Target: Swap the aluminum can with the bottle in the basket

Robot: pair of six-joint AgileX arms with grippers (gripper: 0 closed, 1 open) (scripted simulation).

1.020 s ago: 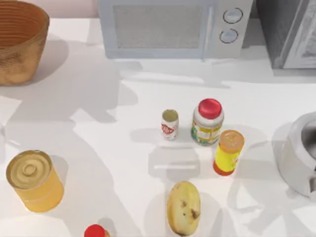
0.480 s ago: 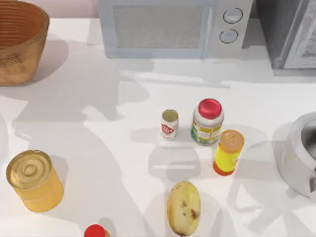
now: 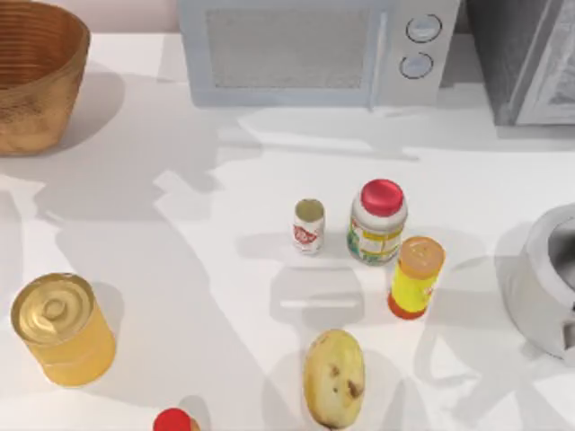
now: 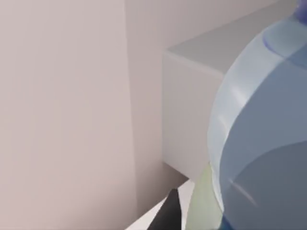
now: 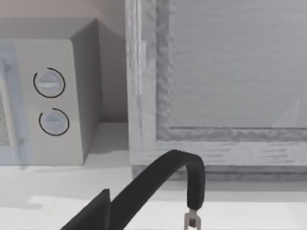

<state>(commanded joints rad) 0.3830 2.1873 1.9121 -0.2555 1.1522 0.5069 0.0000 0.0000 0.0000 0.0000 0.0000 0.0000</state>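
Left claw (image 4: 192, 218): clenched on the small pale bottle with the bluish label (image 4: 259, 143). The bottle sits hard against the wrist camera, its blue cap (image 4: 288, 38) toward the far end. One dark fingertip (image 4: 168, 215) is just beside its body, with a pale wall and a grey-white box corner beyond.

Right arm: parked, its wrist camera facing the microwave's two knobs and the grey cabinet. A dark curved handle (image 5: 163, 177) crosses in front. Whether that claw is released or clenched, I cannot tell.

White tabletop (image 3: 198, 269), near edge first:
- A small round red cap (image 3: 172, 420) sits at the very edge, left of centre.
- A yellow-brown spotted potato (image 3: 334, 377) lies lengthwise near the middle.
- A large gold tin (image 3: 61, 329) stands upright on the left.
- An orange-capped yellow bottle (image 3: 417, 277) stands right of centre.
- The slim red-and-white aluminum can with the silvery-gold top (image 3: 308, 226) is upright at mid-table.
- A red-capped white bottle (image 3: 378, 221) stands near the can on its right, and just beside the yellow bottle.
- A grey metal pot (image 3: 544, 278) sits at the right edge.

Far side:
- A pale grey microwave oven (image 3: 314, 49) sits at centre.
- The grey cabinet (image 3: 530, 58) is in the right corner.
- The round orange-brown wicker basket (image 3: 36, 76) is in the left corner, its ribbed inner wall facing up, well apart from the can.
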